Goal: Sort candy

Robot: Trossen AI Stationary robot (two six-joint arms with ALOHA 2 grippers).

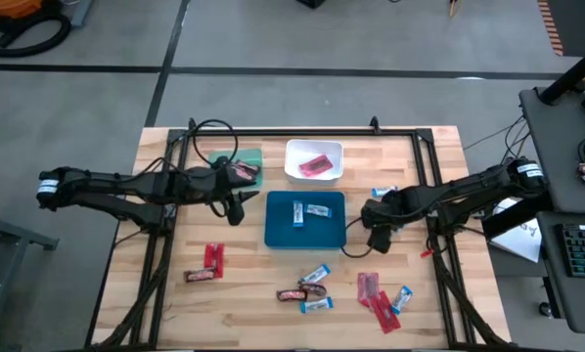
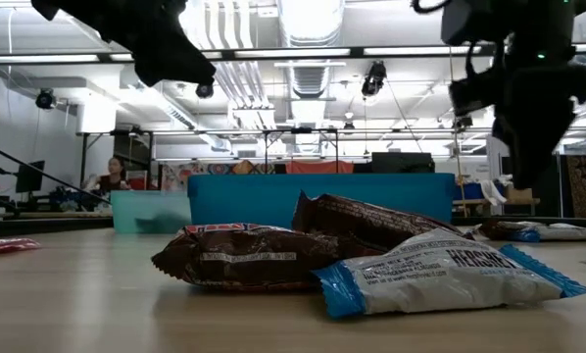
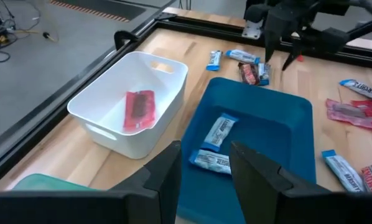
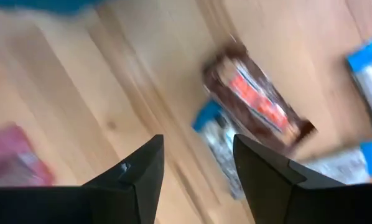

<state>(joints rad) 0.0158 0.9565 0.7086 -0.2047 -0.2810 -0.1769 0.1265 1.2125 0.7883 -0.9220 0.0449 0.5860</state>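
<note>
Trays: the blue tray (image 1: 277, 235) carries two blue-and-white bars (image 1: 308, 212), the white tray (image 1: 292, 150) one red packet (image 1: 315, 164), so each kind gets its own tray.
Left gripper (image 1: 238, 207): jaws apart, empty, beside the blue tray.
Right gripper (image 1: 379, 240): jaws apart, empty, above the loose candy (image 1: 312, 289), a brown bar (image 4: 255, 99) just ahead of them.

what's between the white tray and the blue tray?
Nothing: the high view shows only a bare strip of table between the white tray and the blue tray. The left wrist view shows them nearly side by side.
</note>
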